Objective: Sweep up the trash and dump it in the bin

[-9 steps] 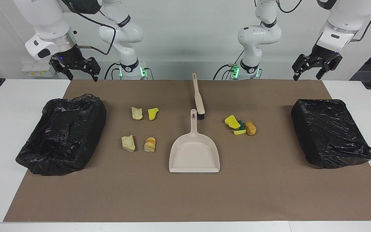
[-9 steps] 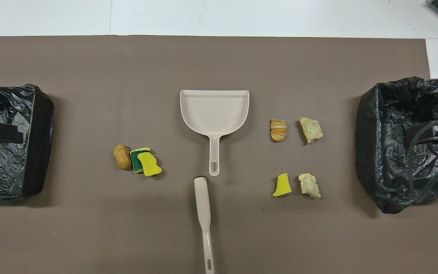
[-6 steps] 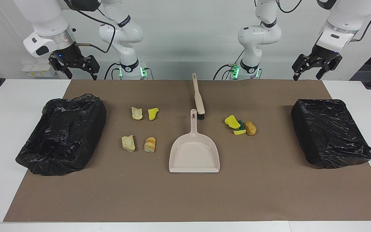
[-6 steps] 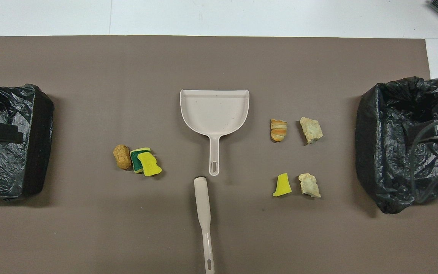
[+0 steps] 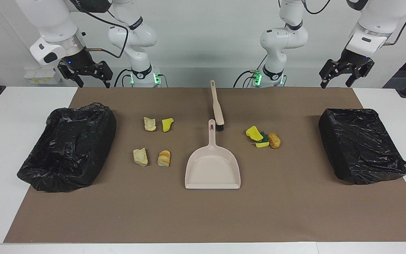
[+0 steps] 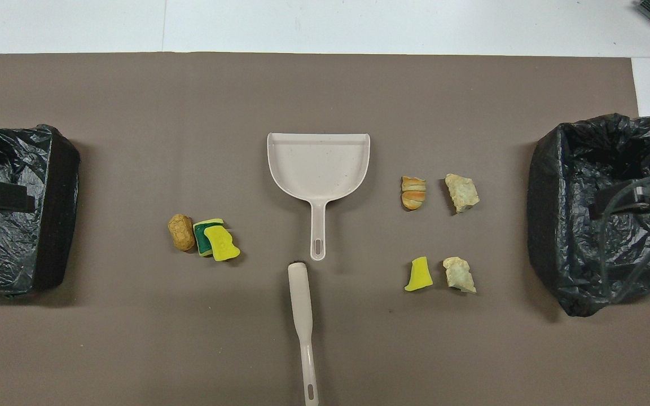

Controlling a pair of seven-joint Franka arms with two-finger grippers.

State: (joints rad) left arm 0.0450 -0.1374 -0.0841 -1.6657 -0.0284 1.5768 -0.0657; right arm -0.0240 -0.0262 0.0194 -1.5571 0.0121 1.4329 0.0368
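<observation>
Mid-mat: dustpan [image 5: 212, 165] + brush [image 5: 217, 106] untouched, trash [image 5: 152, 143] scattered both sides. L gripper [image 5: 344, 76], R gripper [image 5: 86, 76] both open, empty, raised. Grab brush by handle, not bristles.

Robotics lab, by the look: four white arms [image 5: 136, 38] bolted at a white table [image 5: 2, 116] w/ brown mat [image 5: 203, 211], bare white wall [image 5: 206, 31], cables, green status LEDs at the bases; no home furnishings

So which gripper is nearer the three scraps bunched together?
Left. The left gripper hangs up at that cluster's end of the table; the right gripper hangs at the opposite end.
</observation>
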